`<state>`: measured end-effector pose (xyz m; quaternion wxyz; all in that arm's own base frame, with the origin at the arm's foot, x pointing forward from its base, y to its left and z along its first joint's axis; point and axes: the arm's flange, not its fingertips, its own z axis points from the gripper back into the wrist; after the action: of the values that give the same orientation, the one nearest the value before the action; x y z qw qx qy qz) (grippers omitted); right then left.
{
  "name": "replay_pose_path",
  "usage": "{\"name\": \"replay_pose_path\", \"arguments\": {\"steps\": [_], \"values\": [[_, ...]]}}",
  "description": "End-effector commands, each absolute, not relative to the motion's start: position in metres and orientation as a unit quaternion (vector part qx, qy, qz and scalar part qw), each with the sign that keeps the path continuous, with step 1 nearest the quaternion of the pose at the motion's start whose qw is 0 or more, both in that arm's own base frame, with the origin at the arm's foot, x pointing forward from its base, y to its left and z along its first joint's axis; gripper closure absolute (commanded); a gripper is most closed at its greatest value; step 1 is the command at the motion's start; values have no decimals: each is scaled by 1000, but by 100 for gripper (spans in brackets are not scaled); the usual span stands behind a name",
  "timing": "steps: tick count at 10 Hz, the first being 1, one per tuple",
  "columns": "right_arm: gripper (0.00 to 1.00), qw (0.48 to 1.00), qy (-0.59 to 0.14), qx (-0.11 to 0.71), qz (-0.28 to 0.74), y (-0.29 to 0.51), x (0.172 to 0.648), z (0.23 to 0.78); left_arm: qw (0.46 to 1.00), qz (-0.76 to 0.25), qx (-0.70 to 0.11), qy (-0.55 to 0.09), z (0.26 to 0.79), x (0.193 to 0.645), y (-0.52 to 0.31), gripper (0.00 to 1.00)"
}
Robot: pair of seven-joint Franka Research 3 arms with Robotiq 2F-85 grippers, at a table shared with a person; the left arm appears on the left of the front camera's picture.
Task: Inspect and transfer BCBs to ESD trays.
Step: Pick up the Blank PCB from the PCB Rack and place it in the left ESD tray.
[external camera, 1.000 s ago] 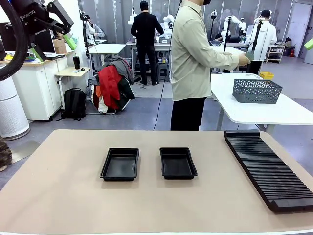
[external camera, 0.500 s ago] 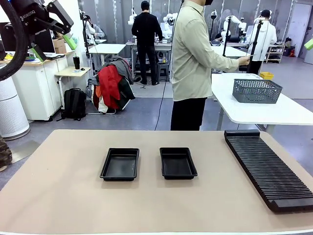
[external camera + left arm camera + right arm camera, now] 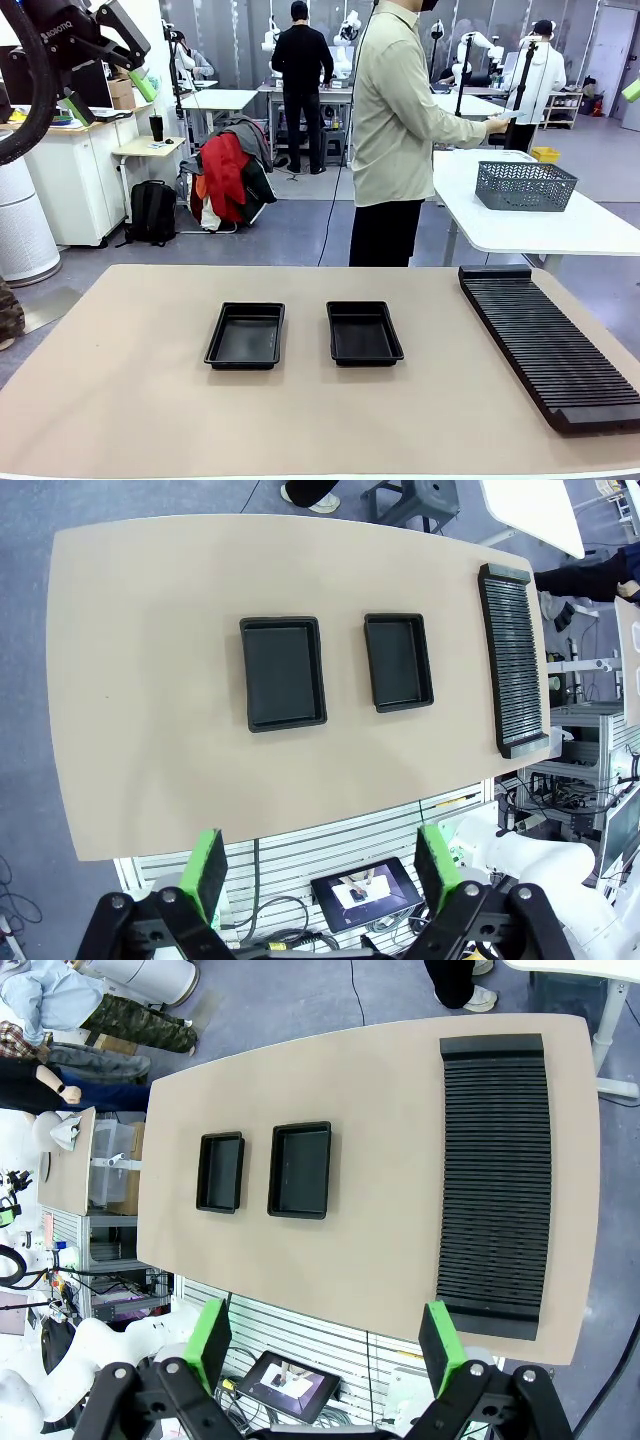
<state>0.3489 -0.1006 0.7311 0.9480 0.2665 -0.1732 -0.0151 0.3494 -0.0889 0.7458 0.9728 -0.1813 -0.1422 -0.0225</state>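
Two empty black ESD trays [image 3: 245, 336] [image 3: 364, 333] lie side by side in the middle of the tan table [image 3: 130, 400]. The wrist views show them from high above, as trays [image 3: 284, 673] [image 3: 398, 662] and trays [image 3: 220, 1172] [image 3: 301, 1170]. The BCBs are out of view. My left gripper [image 3: 110, 95] [image 3: 322, 872] hangs high at the top left, open and empty. My right gripper [image 3: 325, 1345] is open and empty too, far above the table; one green fingertip [image 3: 632, 90] shows at the right edge.
A long black ribbed rack [image 3: 545, 345] [image 3: 516, 660] [image 3: 495, 1170] lies along the table's right side. A person [image 3: 395, 120] stands at the far edge, turned toward a white table with a grey mesh basket [image 3: 525, 185], holding a thin pale piece too small to identify.
The person's raised hand has shifted slightly by the white table. Both arms and the trays have stayed still.
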Motion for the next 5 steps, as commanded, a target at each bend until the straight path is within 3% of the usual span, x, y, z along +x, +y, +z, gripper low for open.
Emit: {"name": "replay_pose_path", "arguments": {"steps": [1,5], "values": [[0,948,-173,267,-15,-101,349,731,973,-23,-181,-142,746,349,-89,0],[0,948,-173,267,-15,-101,349,731,973,-23,-181,-142,746,349,-89,0]]}}
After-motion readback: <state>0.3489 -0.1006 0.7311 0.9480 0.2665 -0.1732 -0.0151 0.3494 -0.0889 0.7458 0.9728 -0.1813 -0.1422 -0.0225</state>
